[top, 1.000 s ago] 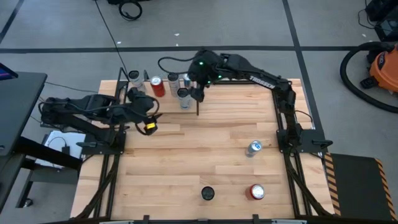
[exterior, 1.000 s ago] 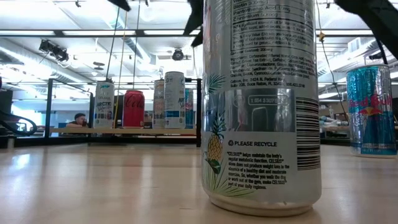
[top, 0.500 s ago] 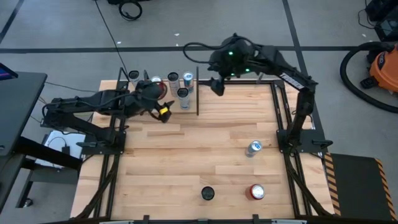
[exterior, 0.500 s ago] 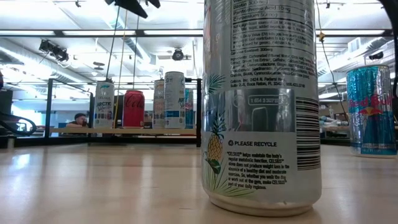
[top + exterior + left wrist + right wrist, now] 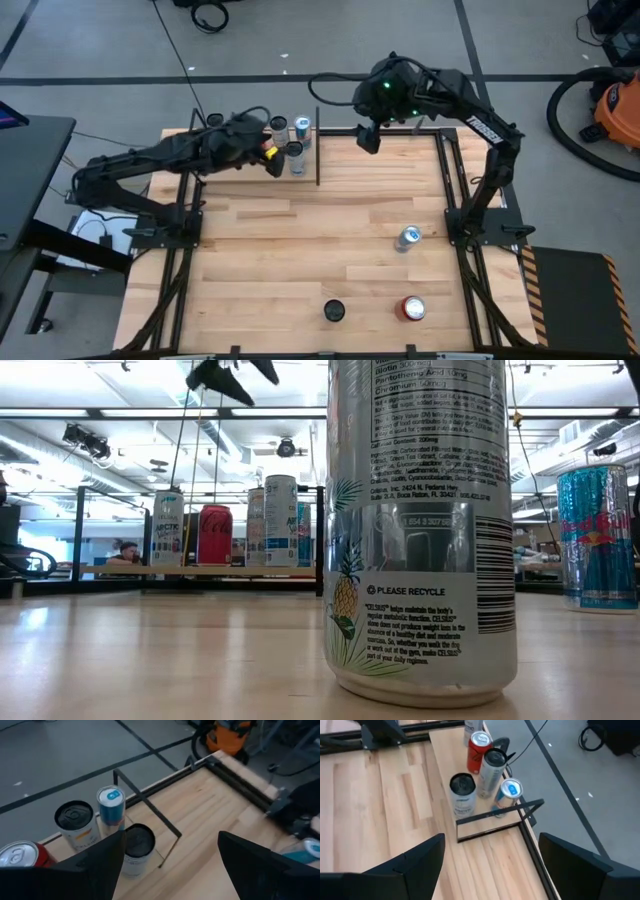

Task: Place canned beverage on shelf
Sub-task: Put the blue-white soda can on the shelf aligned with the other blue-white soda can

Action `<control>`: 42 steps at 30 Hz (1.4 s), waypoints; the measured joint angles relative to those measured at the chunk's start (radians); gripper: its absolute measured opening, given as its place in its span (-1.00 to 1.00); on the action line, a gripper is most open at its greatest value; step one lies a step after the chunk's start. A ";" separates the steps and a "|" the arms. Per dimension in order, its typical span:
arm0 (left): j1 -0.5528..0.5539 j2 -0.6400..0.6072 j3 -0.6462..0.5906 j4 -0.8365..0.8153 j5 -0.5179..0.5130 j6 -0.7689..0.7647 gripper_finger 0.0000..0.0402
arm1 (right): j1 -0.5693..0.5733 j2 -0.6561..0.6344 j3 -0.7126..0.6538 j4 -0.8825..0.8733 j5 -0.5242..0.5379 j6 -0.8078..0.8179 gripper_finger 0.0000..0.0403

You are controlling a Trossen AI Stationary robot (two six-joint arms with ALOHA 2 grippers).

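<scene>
Only the low view reads labels: a pineapple-print can (image 5: 420, 530) close up, and a red can (image 5: 215, 534) among those standing on the shelf (image 5: 255, 150) at the table's far left corner. Both the left gripper (image 5: 272, 160) and right gripper (image 5: 367, 138) hover empty, fingers apart, the left over the shelf by its cans, the right off to the right of the shelf.

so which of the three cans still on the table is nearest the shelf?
The silver-blue can in front of the right arm's base. The black-topped can and red-topped can stand farther from the shelf, at the near edge.

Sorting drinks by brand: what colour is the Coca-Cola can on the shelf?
Red, with black script. The Coca-Cola can shows best in the low view.
</scene>
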 joint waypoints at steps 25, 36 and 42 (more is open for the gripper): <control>0.121 0.245 -0.001 0.054 0.076 0.001 0.59 | -0.045 0.004 -0.001 -0.056 -0.004 -0.032 0.62; 0.126 0.278 -0.002 0.054 0.075 0.009 0.59 | -0.045 0.004 -0.001 -0.061 -0.012 -0.031 0.62; 0.137 0.280 -0.002 0.050 0.075 0.011 0.59 | -0.045 0.004 -0.001 -0.063 -0.012 -0.031 0.62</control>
